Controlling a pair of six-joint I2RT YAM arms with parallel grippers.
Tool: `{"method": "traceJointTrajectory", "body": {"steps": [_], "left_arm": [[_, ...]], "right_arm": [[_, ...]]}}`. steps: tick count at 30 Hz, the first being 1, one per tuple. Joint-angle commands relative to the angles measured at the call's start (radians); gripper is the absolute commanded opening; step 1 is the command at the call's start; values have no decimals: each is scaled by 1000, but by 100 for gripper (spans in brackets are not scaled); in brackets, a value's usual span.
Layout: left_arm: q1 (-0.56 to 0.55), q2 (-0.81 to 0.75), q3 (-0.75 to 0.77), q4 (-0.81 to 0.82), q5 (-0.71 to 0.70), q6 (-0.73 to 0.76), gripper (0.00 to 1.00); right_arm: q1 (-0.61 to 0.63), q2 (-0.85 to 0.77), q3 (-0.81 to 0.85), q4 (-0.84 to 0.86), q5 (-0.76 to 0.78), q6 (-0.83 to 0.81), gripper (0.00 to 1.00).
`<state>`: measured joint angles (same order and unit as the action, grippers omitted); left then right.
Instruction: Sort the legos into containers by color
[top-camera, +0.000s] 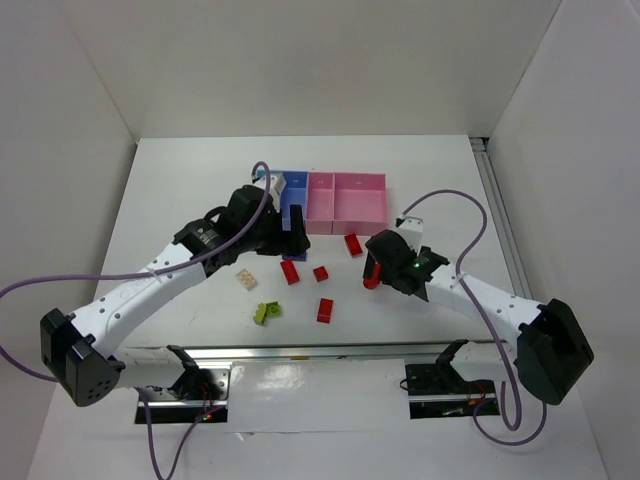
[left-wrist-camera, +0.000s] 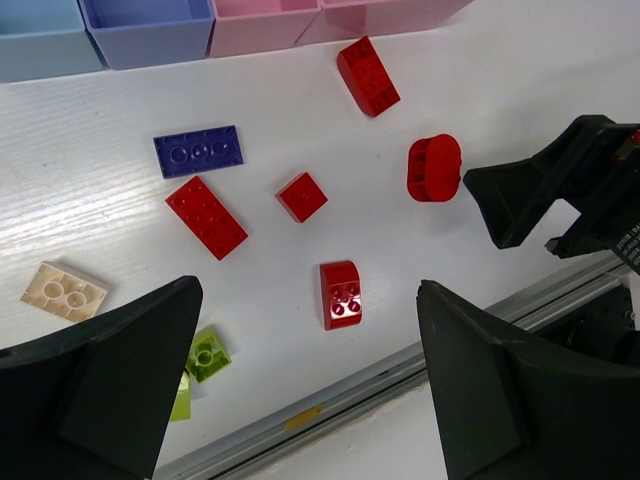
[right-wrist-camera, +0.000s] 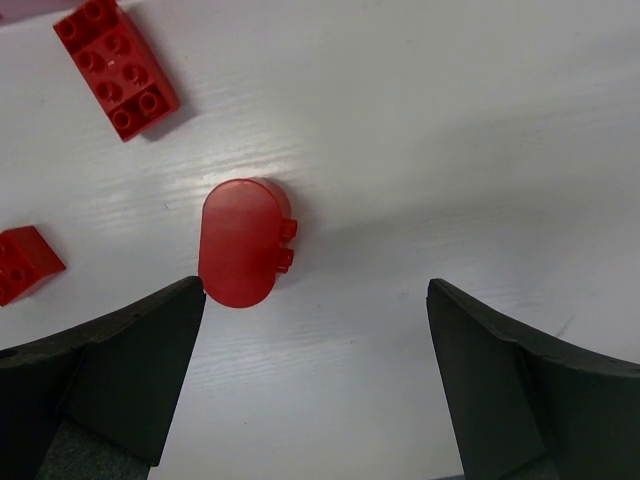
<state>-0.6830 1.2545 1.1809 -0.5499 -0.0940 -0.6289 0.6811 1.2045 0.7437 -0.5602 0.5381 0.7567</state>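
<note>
Left gripper (left-wrist-camera: 307, 300): we see its jaws wide apart and empty, above the loose bricks.
Right gripper (right-wrist-camera: 315, 290): jaws spread, nothing held. The rounded red brick (right-wrist-camera: 242, 243) lies at 10 o'clock from the gap, just beside one fingertip.
Legos: all that we see lie on the white table (top-camera: 180, 200). From the dark blue brick (left-wrist-camera: 199, 151), the long red brick (left-wrist-camera: 206, 217) sits just beside it at 6 o'clock, the small red square (left-wrist-camera: 302, 196) at 4 o'clock, the beige brick (left-wrist-camera: 64, 291) at 8 o'clock and the lime green brick (left-wrist-camera: 205, 355) further off at 6 o'clock. A sloped red brick (left-wrist-camera: 340, 294) lies between the left fingers.
Containers: at 12 o'clock from the bricks we see a joined row of a light blue tray (left-wrist-camera: 40, 50), a periwinkle tray (left-wrist-camera: 150, 45), a narrow pink tray (top-camera: 320, 226) and a wider pink tray (top-camera: 360, 217).
</note>
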Motion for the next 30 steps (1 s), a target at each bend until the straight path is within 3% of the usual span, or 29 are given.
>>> {"method": "traceJointTrajectory", "body": {"steps": [1,13,17,22,26,30], "left_arm": [[-10,6,-7,18,-12,11,100],[-29,28,-17,-1,-30,11,100],[-29,28,-26,-1,-41,11,100],[-29,28,-26,-1,-50,11,100],[-29,28,-26,-1,-50,11,100],[-38,19,-35,-21,-90,-2,100]], "right_arm": [[-8,26,-26,132,-53,-26,99],[-26,252,22,283,-125,-103,99],[-26,300,31,292,-125,-103,92],[-26,290,31,292,-116,-94,74],[-26,236,43,272,-84,-85,48],[-26,166,106,220,-75,-131,44]]}}
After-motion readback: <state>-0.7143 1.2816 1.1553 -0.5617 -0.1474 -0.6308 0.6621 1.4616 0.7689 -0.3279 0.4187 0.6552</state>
